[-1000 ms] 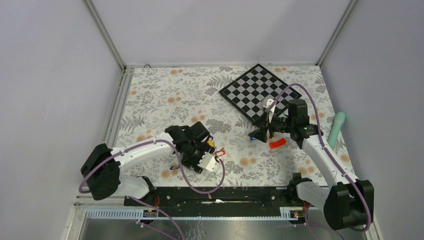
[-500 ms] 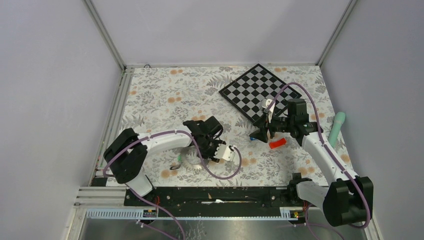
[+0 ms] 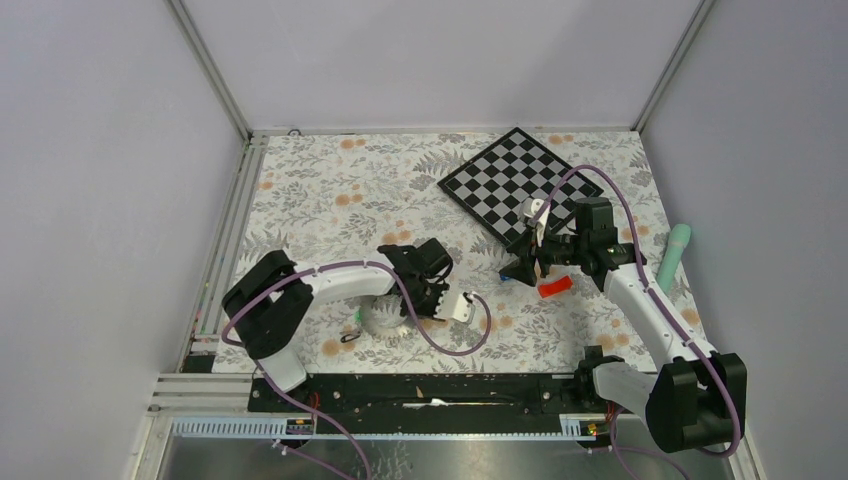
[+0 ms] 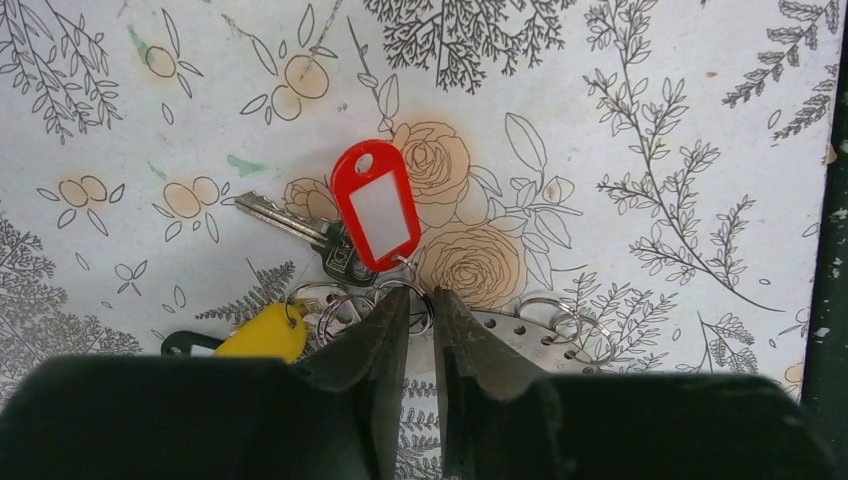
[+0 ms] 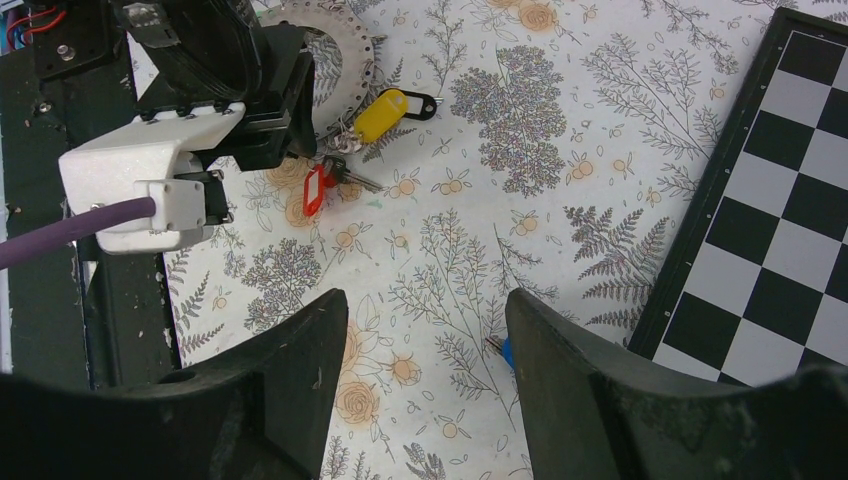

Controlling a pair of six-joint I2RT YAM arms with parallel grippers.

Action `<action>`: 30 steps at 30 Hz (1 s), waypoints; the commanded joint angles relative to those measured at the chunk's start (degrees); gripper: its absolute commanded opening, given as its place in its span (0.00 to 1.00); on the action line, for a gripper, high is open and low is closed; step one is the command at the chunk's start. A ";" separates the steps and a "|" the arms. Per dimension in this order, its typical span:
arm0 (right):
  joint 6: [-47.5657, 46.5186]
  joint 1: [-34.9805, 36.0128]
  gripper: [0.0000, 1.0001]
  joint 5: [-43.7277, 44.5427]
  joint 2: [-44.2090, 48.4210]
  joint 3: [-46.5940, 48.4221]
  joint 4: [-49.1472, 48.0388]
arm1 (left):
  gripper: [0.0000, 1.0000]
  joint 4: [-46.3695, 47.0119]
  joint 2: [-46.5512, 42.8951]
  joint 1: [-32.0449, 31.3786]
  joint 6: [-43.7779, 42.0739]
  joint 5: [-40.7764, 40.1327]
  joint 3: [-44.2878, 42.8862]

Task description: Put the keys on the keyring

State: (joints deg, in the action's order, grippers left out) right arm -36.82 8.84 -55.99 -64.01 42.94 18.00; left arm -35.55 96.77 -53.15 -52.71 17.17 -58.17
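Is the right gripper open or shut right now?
Open. The right wrist view shows the right gripper with its jaws spread wide apart and nothing held between them.

A robot test cell in a laboratory is shown. Plain pale wall panels (image 3: 100, 200), held in aluminium frame posts (image 3: 208, 68), are set beyond and to either side of the left claw (image 3: 432, 298). Under it a floral table cover (image 3: 320, 190) is spread. Nearer the bases, a black mounting rail (image 3: 450, 386) and purple cables (image 3: 452, 350) are seen.
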 commanded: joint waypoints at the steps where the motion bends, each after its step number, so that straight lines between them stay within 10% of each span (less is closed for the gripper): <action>1: -0.98 -0.27 0.66 -0.76 0.73 2.10 0.21 | 0.20 -0.12 -0.75 0.12 0.60 0.53 -2.88; 13: -1.41 -0.29 0.66 -0.53 -0.31 1.92 0.24 | 0.50 -11.99 -4.65 10.37 -4.03 10.04 -8.07; 30: -1.41 -0.32 0.67 -0.09 -2.65 1.89 0.30 | 0.52 -18.85 3.91 32.13 14.47 -0.28 -13.44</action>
State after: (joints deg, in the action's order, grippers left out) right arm -37.26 8.84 -55.96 -66.13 42.94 18.17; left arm -50.41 101.03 -23.38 -41.32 17.50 -71.68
